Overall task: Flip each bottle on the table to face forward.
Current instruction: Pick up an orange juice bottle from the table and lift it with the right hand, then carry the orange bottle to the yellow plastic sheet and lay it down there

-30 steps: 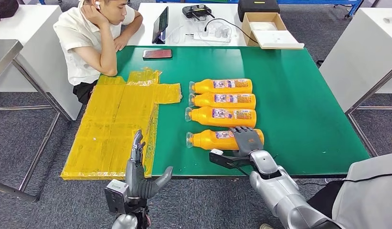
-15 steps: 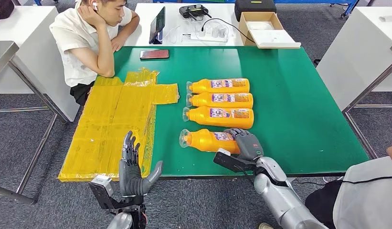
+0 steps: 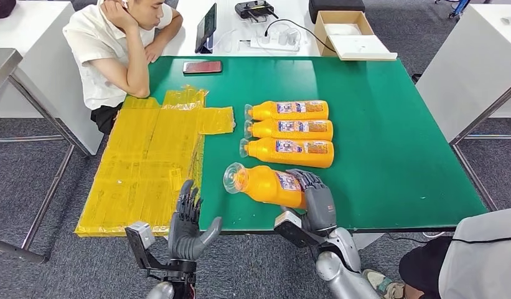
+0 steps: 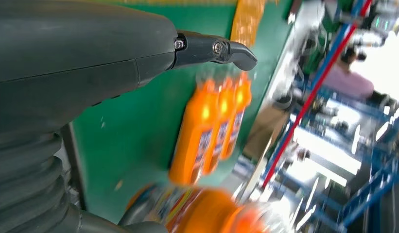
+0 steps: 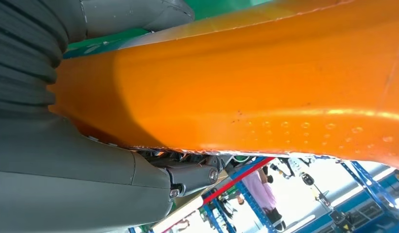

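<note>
In the head view, lower centre, the right hand (image 3: 316,198) grasps the nearest bottle (image 3: 265,183), tilted above the green table (image 3: 389,124); three more bottles (image 3: 289,131) lie above it. The left hand (image 3: 189,225) hangs released, lower left. The right wrist view shows fingers (image 5: 190,175) wrapping that orange body. Lifting seems underway; next, bring it to the open left hand.
</note>
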`<move>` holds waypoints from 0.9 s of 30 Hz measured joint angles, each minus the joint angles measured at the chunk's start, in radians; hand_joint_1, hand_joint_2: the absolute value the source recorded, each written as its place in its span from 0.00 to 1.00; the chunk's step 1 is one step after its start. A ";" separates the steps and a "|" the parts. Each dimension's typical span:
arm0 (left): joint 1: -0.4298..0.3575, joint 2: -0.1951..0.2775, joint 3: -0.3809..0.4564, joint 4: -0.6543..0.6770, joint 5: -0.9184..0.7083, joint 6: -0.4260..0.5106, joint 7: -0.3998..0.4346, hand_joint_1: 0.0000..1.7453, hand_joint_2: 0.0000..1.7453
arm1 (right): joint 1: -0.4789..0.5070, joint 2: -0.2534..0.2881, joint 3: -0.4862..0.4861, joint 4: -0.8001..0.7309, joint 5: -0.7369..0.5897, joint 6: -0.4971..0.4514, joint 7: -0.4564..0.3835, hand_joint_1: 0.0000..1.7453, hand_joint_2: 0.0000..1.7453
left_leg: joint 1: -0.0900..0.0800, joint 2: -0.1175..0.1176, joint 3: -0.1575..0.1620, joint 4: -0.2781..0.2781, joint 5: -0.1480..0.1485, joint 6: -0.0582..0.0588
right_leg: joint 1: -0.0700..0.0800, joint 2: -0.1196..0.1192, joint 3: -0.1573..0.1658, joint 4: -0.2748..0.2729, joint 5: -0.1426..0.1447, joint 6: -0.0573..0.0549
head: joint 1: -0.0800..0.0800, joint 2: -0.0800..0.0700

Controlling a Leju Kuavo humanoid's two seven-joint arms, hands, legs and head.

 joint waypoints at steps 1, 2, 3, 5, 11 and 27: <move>0.000 0.003 -0.009 0.000 -0.002 -0.004 0.000 0.00 1.00 | 0.000 0.004 0.000 0.000 -0.001 0.000 -0.001 1.00 1.00 | 0.000 0.000 0.000 0.000 0.000 0.000 | 0.000 0.000 0.000 0.000 0.000 0.000 | 0.000 0.000; 0.000 0.006 -0.015 0.000 -0.003 -0.006 0.000 0.00 1.00 | 0.000 0.008 0.000 -0.001 -0.001 0.000 -0.002 1.00 1.00 | 0.000 0.000 -0.001 0.000 0.000 0.000 | 0.000 0.000 -0.001 0.000 0.000 0.000 | 0.000 0.000; 0.000 0.008 -0.021 0.000 -0.003 -0.007 0.000 0.00 1.00 | 0.000 0.011 0.000 -0.001 -0.002 0.000 -0.002 1.00 1.00 | 0.000 0.000 -0.001 0.000 0.000 0.000 | 0.000 0.000 -0.001 0.000 0.000 0.000 | 0.000 0.000; 0.000 0.014 -0.030 0.000 -0.006 -0.010 0.000 0.00 1.00 | 0.000 0.015 0.001 -0.002 -0.003 0.000 -0.004 1.00 1.00 | 0.000 0.000 -0.001 0.000 0.000 0.000 | 0.000 0.000 -0.001 0.000 0.000 0.000 | 0.000 0.000; -0.008 0.025 -0.058 0.009 -0.044 -0.044 -0.001 0.00 1.00 | -0.019 0.040 0.039 0.011 -0.006 0.046 -0.014 1.00 1.00 | 0.000 0.000 -0.002 0.000 0.000 0.000 | 0.000 0.000 -0.002 0.000 0.000 0.000 | 0.000 0.000; -0.077 0.026 -0.070 0.103 -0.054 0.010 0.008 0.00 1.00 | -0.061 0.154 0.267 0.162 -0.009 0.000 -0.039 1.00 1.00 | 0.000 -0.002 -0.003 0.000 0.000 0.000 | 0.000 -0.001 -0.003 0.000 0.000 0.000 | 0.000 0.000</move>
